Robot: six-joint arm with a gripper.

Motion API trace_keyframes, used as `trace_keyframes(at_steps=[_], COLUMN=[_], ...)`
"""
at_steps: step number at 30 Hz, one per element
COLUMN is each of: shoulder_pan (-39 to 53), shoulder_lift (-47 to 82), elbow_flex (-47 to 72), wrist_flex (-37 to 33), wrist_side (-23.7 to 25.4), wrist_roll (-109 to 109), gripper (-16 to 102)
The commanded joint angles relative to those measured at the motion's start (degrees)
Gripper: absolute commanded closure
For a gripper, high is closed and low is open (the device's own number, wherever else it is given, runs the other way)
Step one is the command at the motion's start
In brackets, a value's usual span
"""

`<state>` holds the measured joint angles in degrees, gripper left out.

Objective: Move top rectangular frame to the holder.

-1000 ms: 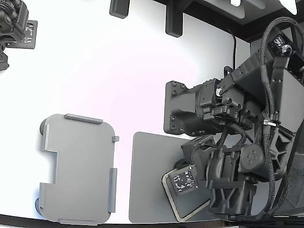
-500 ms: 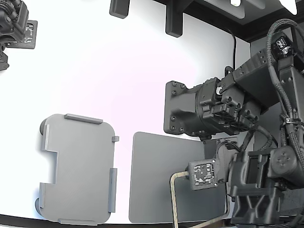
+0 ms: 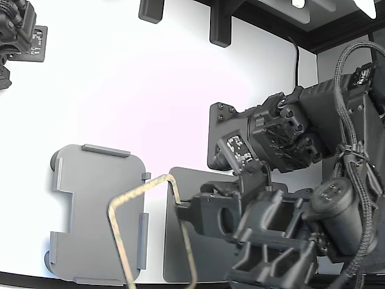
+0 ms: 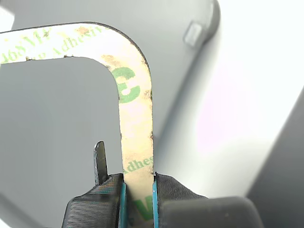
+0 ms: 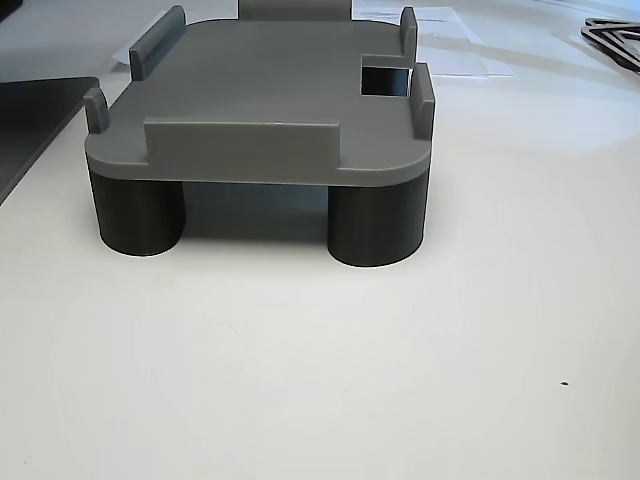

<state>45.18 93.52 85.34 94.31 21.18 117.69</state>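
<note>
The top rectangular frame (image 3: 139, 192) is a thin beige outline held up in the air and tilted. Its far end hangs over the side of the holder (image 3: 90, 211) towards the exterior view's right. My gripper (image 3: 180, 208) is shut on one long side of the frame. In the wrist view the fingers (image 4: 107, 199) clamp the speckled, green-printed strip (image 4: 135, 123), with the gripper (image 4: 137, 194) over the grey holder plate (image 4: 52, 128). In the other view the holder (image 5: 270, 90) stands on round feet with its top bare, and the frame does not show there.
A dark grey mat (image 3: 198, 177) lies to the right of the holder in the exterior view, partly under my arm. A second arm (image 3: 18, 36) sits at the far upper left. Black brackets (image 3: 219, 24) stand at the back and a black mount plate (image 3: 221, 138) sits by my arm.
My arm has swung the frame from low over the mat at the exterior view's lower right across to the left. Its far end now hangs over the holder.
</note>
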Motion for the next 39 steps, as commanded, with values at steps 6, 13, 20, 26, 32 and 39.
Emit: trace_keyframes(at_steps=[6, 13, 20, 26, 32, 39], shoulder_pan=[-10.81, -13.18, -13.45, -14.41, -14.68, -14.50], shoulder_lift=[-11.25, -12.57, -15.12, -17.05, -17.05, -16.52], elbow_flex=[-15.82, -16.52, -16.61, -15.64, -15.56, -13.71], wrist_flex=[0.53, 0.53, 0.53, 0.53, 0.53, 0.53], wrist_side=[-4.39, -8.09, -9.93, -11.51, -12.13, -13.01], wrist_roll=[8.79, 10.28, 9.76, 8.17, 7.73, 8.26], gripper=[97, 97, 97, 97, 97, 97])
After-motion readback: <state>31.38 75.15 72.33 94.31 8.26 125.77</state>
